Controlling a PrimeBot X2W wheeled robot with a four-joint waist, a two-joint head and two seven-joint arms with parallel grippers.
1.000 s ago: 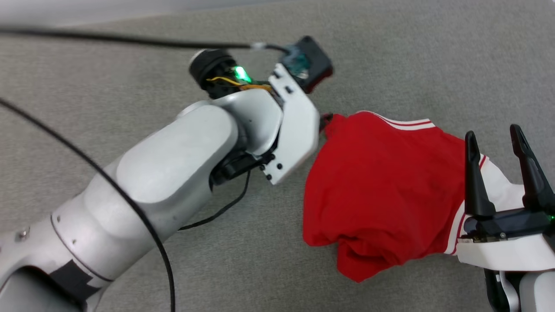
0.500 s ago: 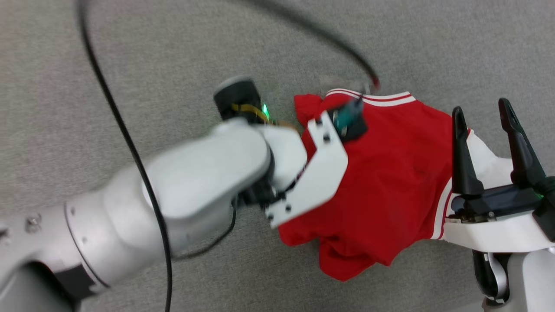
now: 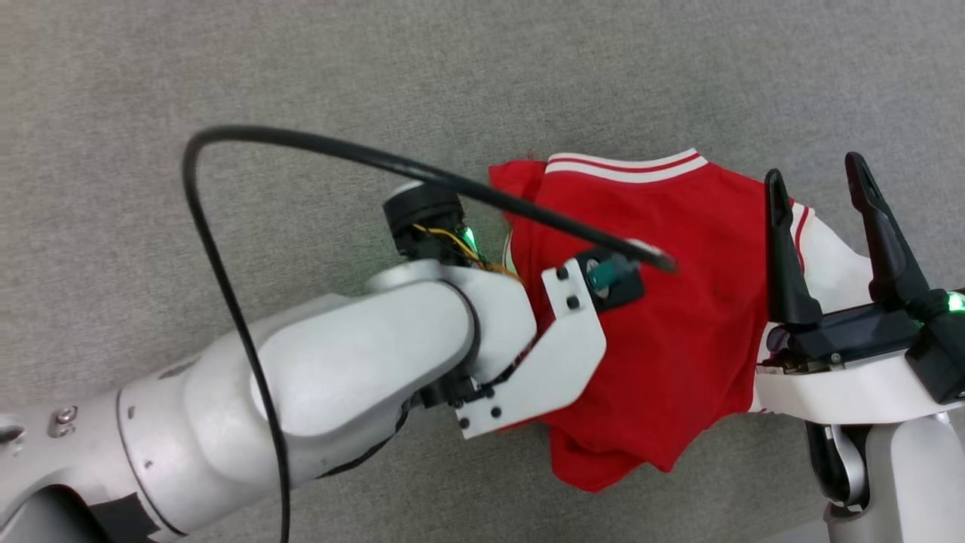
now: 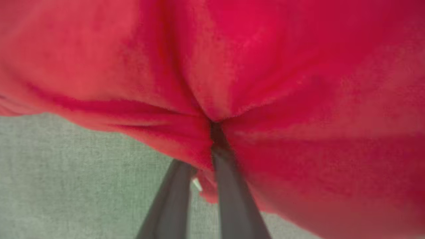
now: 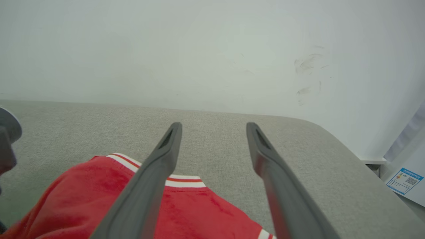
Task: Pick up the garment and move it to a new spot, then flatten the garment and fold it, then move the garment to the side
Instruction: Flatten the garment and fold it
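The garment (image 3: 678,226) is a red T-shirt with white sleeves and striped trim, lying crumpled on the grey surface (image 3: 226,90). My left wrist hangs over its left part, and my left arm (image 3: 339,377) covers that edge. In the left wrist view my left gripper (image 4: 199,146) has its two fingers close together, pinching a bunched fold of the garment (image 4: 265,66). My right gripper (image 3: 814,170) hovers open above the garment's right side, near a white sleeve (image 3: 825,260). The right wrist view shows my right gripper (image 5: 214,124) holding nothing, with the garment (image 5: 199,212) below it.
A black cable (image 3: 226,188) arches over my left arm and across the garment. The grey surface's rounded far edge (image 5: 332,132) meets a white wall (image 5: 199,49). A pale object with a blue label (image 5: 403,181) stands beyond the right corner.
My left arm swung right from beside the garment onto its left part, and its fingers closed on the fabric. The head view shifted. The right gripper stayed open.
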